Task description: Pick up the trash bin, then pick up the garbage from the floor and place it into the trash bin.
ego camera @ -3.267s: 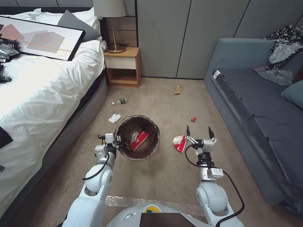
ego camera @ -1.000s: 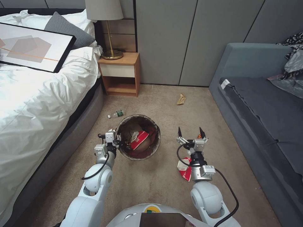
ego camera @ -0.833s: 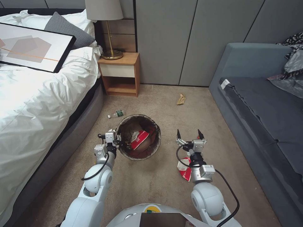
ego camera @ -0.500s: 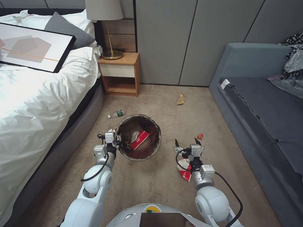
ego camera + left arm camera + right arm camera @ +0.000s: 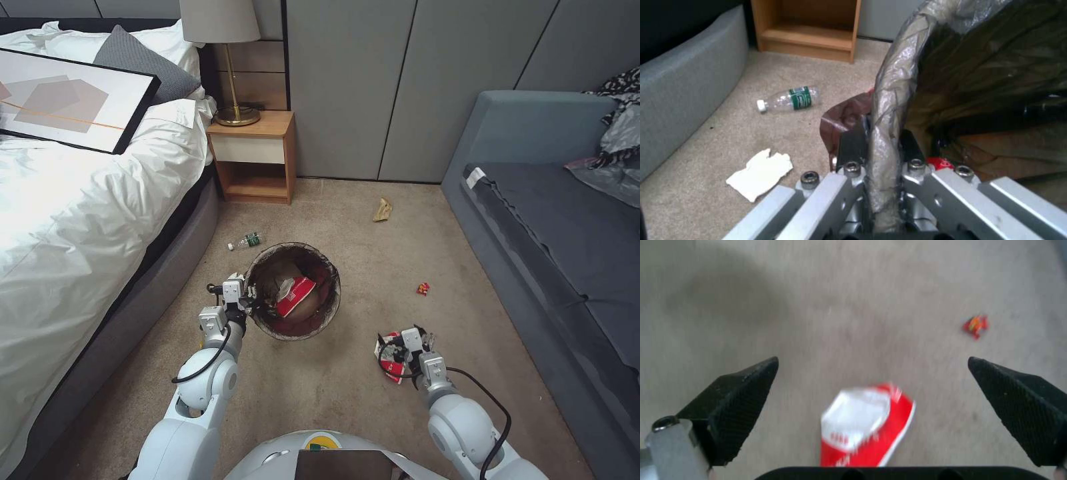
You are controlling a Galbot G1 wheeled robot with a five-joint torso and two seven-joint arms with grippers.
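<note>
Right hand drops over the red-and-white carton while the left hand keeps the bin.

The right hand (image 5: 871, 386), fingers spread wide, has come down from half a second ago and now hangs low over the floor with the red-and-white carton (image 5: 865, 426) lying between its fingers, not yet touched; a small red wrapper (image 5: 975, 326) lies farther out beyond it. The left hand (image 5: 880, 156) stays pinched on the rim of the trash bin (image 5: 293, 290), held as before, another carton inside it. Beyond that hand, on the carpet, lie a white tissue (image 5: 760, 174) and a clear bottle (image 5: 789, 99).
</note>
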